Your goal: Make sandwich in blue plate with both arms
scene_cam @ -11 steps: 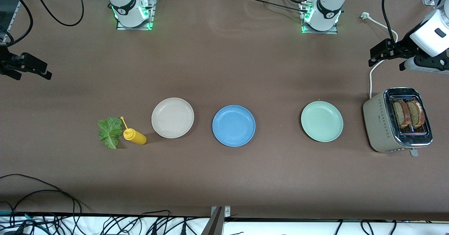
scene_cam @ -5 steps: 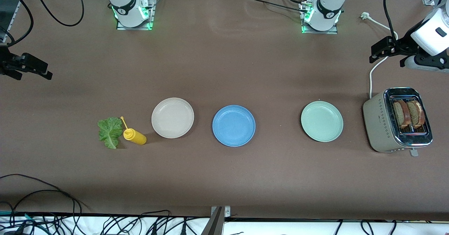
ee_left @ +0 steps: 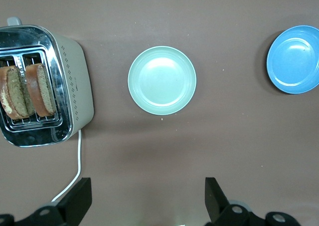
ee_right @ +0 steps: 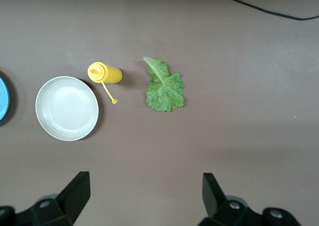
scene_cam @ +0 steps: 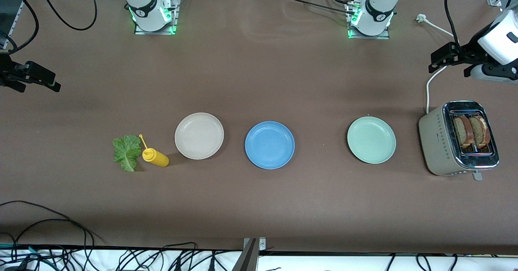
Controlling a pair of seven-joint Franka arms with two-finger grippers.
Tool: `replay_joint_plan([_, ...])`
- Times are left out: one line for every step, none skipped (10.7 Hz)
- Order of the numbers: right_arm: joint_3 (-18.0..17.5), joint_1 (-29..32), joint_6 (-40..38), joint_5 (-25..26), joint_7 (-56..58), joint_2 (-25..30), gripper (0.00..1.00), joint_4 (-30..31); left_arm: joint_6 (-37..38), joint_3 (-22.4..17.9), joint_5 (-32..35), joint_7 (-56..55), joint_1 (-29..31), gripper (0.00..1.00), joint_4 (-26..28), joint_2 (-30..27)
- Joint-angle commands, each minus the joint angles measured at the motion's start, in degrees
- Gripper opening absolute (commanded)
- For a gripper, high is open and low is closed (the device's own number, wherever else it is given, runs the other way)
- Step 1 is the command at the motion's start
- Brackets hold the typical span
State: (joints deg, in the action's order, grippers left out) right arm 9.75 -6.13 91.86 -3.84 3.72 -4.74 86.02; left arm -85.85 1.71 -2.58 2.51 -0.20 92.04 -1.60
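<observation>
1. Right gripper (scene_cam: 34, 77) hangs in the air at the right arm's end of the table, its fingers spread apart and holding nothing; most of its arm is cut off by the frame edge.
2. Its wrist view shows the two finger tips (ee_right: 75, 191), wide apart, and the lettuce, bottle and plates on the table.
3. Next along the row lies a lettuce leaf (scene_cam: 126, 152), flat on the table, with a yellow sauce bottle (scene_cam: 155, 157) on its side just beside it; whether the two touch is hard to say from the front view, though the right wrist view shows a small gap.
4. A beige plate (scene_cam: 199, 136) sits beside the bottle, toward the middle.
5. The blue plate (scene_cam: 269, 145) sits at the middle of the row with nothing on it; in the right wrist view only a sliver of its rim shows.
6. A pale green plate (scene_cam: 371, 140) sits well apart from it, toward the left arm's end.
7. A toaster (scene_cam: 439, 141) stands near the left arm's end with two bread slices (scene_cam: 472, 132) upright in its slots, their lower parts hidden inside; its white cord (scene_cam: 428, 85) runs off toward the arm bases.
8. Left gripper (scene_cam: 444, 58) hangs over the table near that cord, fingers apart and holding nothing, its arm partly cut off by the frame edge.
</observation>
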Motion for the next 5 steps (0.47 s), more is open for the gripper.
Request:
replay_joint_plan([-0.2,0.2,-0.9,-0.2,0.9,0.0,1.0,-0.4,1.2,-0.2,0.8,1.0,0.0,1.0,-1.4,0.1])
replay_joint_plan([-0.2,0.2,-0.9,-0.2,0.9,0.0,1.0,-0.3,1.2,-0.2,0.8,1.0,0.0,1.0,-1.4,0.1])
replay_joint_plan([-0.2,0.2,-0.9,-0.2,0.9,0.0,1.0,-0.3,1.2,-0.2,0.8,1.0,0.0,1.0,-1.4,0.1])
replay_joint_plan([-0.2,0.2,-0.8,-0.2,0.9,0.0,1.0,-0.3,1.2,-0.2,0.8,1.0,-0.1,1.0,-1.4,0.1])
replay_joint_plan([-0.2,0.2,-0.8,-0.2,0.9,-0.3,1.0,-0.3,1.2,-0.2,0.8,1.0,0.0,1.0,-1.4,0.1])
